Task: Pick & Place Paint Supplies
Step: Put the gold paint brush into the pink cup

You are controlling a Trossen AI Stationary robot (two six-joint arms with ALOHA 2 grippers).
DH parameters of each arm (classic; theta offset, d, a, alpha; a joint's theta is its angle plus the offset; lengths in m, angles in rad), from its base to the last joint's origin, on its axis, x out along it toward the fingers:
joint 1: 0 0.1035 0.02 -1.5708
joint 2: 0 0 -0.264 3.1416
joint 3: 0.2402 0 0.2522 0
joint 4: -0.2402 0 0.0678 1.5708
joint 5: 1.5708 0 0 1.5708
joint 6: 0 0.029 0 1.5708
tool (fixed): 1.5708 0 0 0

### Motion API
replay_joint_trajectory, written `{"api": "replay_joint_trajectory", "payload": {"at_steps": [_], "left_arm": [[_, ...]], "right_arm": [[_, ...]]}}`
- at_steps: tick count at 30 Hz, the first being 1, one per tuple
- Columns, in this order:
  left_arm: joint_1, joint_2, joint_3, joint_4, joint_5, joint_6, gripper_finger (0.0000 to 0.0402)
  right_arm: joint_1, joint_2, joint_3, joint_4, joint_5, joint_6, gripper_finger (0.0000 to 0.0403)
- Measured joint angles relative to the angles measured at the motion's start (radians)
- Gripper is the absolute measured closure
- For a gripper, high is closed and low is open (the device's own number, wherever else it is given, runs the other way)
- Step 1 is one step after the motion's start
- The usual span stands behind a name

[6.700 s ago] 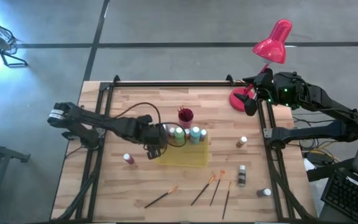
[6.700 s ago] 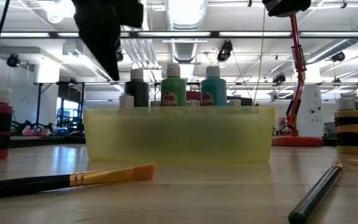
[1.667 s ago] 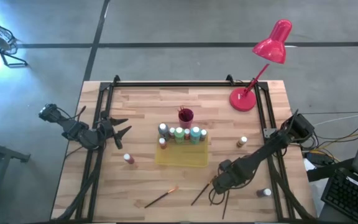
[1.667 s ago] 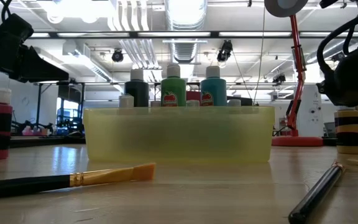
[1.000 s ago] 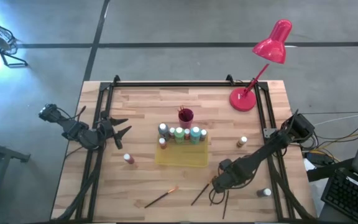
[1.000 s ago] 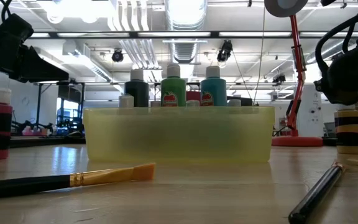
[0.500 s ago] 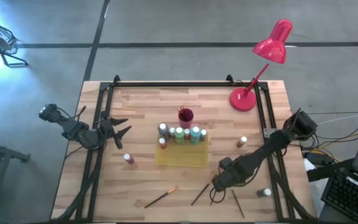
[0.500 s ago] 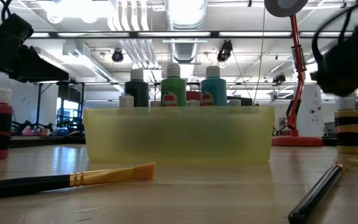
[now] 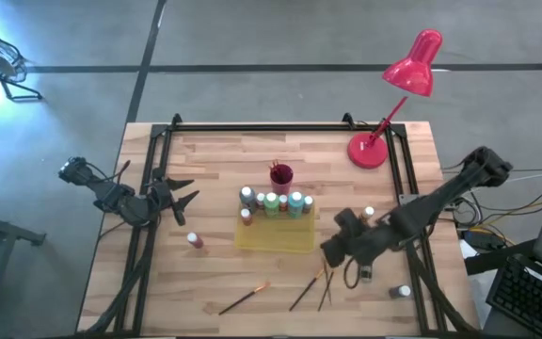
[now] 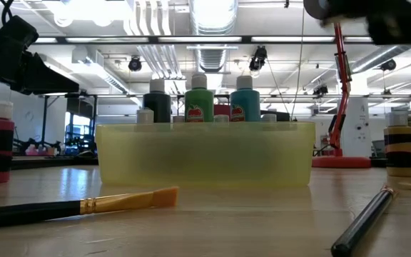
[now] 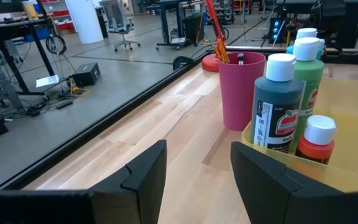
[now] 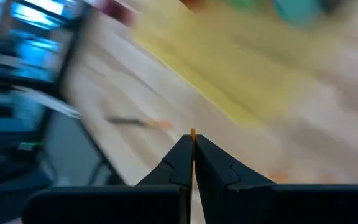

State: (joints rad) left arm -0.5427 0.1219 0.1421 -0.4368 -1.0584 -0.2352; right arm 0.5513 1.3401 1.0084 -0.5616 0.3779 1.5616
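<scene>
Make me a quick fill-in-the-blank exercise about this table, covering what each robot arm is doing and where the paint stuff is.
1. The right gripper has its jaws ___ on a thin brush.
2. The left gripper waits at the table's left edge with its jaws ___.
3. The green bottle stands ___ the yellow tray.

Missing words: shut; open; inside

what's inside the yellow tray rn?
The yellow tray holds paint bottles along its far edge: a dark green bottle, a green bottle, a teal bottle and a short red bottle. The translucent wall blurs their lower halves; the exact count is unclear.
</scene>
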Motion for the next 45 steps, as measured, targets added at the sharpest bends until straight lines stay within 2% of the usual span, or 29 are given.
{"api": "replay_joint_trajectory", "payload": {"at_steps": [5,10,18,27,34,43,45], "left_arm": [[0.000,0.000,0.000,0.000,0.000,0.000,0.0217],[0.000,0.000,0.000,0.001,0.000,0.000,0.0217],[0.000,0.000,0.000,0.001,0.000,0.000,0.0217],[0.000,0.000,0.000,0.001,0.000,0.000,0.0217],[0.000,0.000,0.000,0.001,0.000,0.000,0.0217],[0.000,0.000,0.000,0.002,0.000,0.000,0.0217],[0.000,0.000,0.000,0.002,0.000,0.000,0.0217]], "right_arm": [[-0.045,-0.060,0.001,0.223,0.096,-0.312,0.0394],[-0.122,-0.075,0.002,0.363,0.095,-0.568,0.0394],[-0.259,-0.076,0.002,0.406,0.097,-0.834,0.0395],[-0.364,-0.062,0.002,0.712,0.123,-1.288,0.0395],[-0.431,-0.062,0.002,0.769,0.157,-1.471,0.0395],[-0.524,-0.042,-0.007,0.806,0.138,-1.544,0.0395],[-0.542,-0.014,-0.011,0.822,0.103,-1.560,0.0395]]}}
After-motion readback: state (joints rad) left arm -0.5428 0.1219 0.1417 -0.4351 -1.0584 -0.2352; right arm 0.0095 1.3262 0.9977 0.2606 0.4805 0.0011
